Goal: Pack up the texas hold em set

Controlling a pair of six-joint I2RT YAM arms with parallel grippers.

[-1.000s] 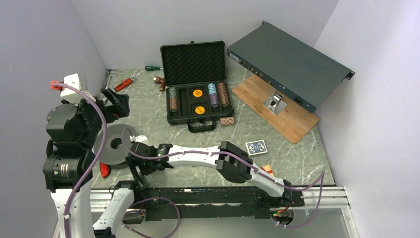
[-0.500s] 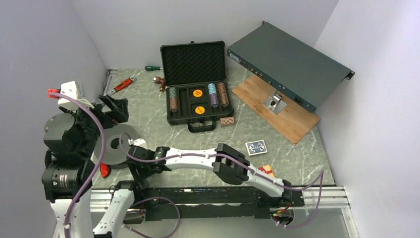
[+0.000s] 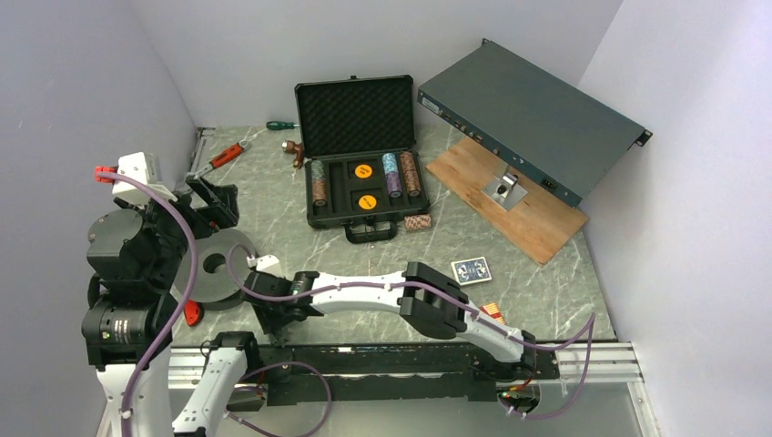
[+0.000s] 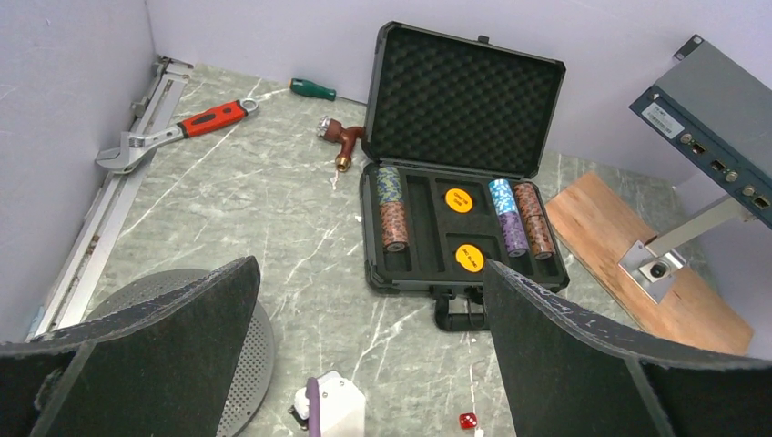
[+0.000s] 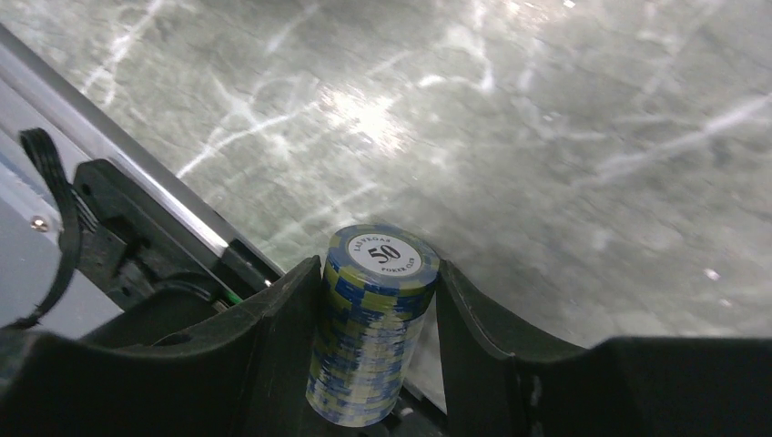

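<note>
At the near edge of the worktop (image 3: 510, 241), the right end effector (image 5: 378, 273) is closing in. Its jaws have been narrowing over the last second, and its pads are now pressing both sides of the blue-and-yellow chip stack (image 5: 369, 337), which is lying on its side between them. That looks like the start of a pick-up, with the stack still to be carried to the case. The stack's underside is lying in shadow, so I cannot tell whether it is resting or lifting, and from above the wrist is hiding it entirely. The left end effector (image 4: 366, 273) has been shifting only slightly and is hanging wide open, holding nothing. Its fingers (image 4: 173, 337) are cutting off the lower corners of that view. Farther out, a red die (image 4: 467, 420) and the blue card deck (image 3: 472, 270) are lying loose, and the right arm is partly covering a red-striped item (image 3: 492, 312). Beyond, the black case (image 3: 314, 218) is standing open at the far middle, with chip stacks (image 4: 393, 208) sitting in its slots.
</note>
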